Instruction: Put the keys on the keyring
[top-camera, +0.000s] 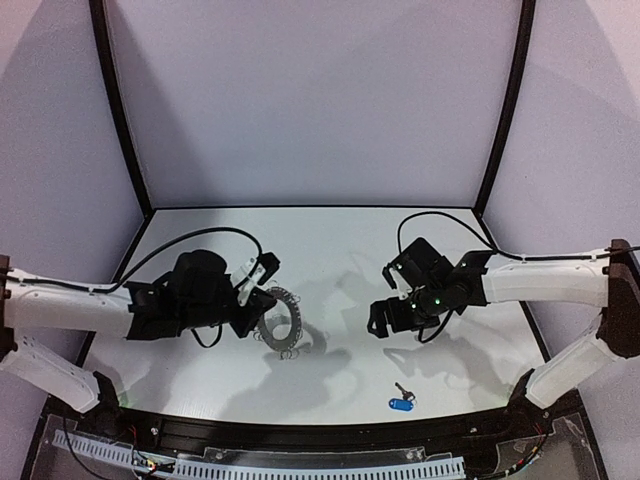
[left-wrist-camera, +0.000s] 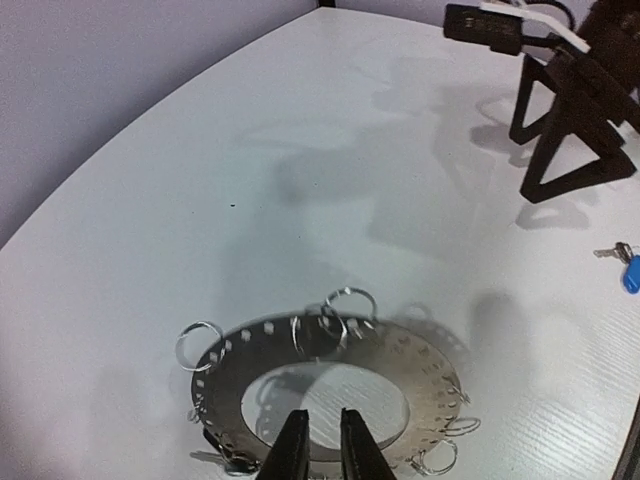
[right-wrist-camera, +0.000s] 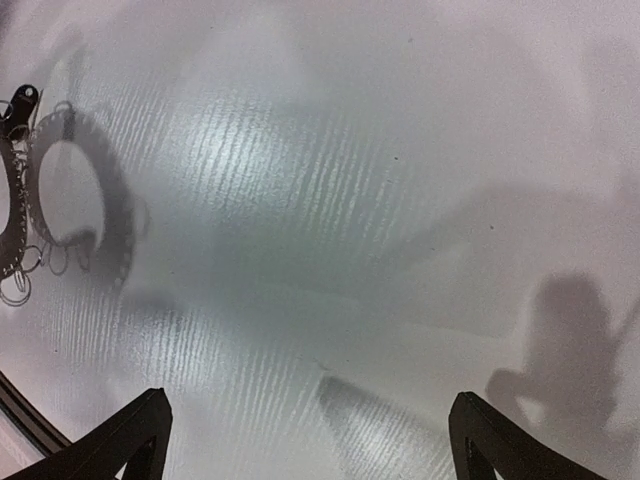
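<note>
The keyring is a dark grey ring-shaped disc with small silver wire loops on its rim. My left gripper holds it by its near rim, lifted off the table and tilted. In the left wrist view the fingers pinch the ring with a narrow gap. A small black piece hangs at the ring's rim; I cannot tell if it is the black-headed key. The blue-tagged key lies near the front edge. My right gripper is wide open and empty above the table.
The white table is walled by pale panels with black posts. The blue tag shows at the right edge of the left wrist view, below the right gripper. The ring and its shadow sit at the right wrist view's left edge.
</note>
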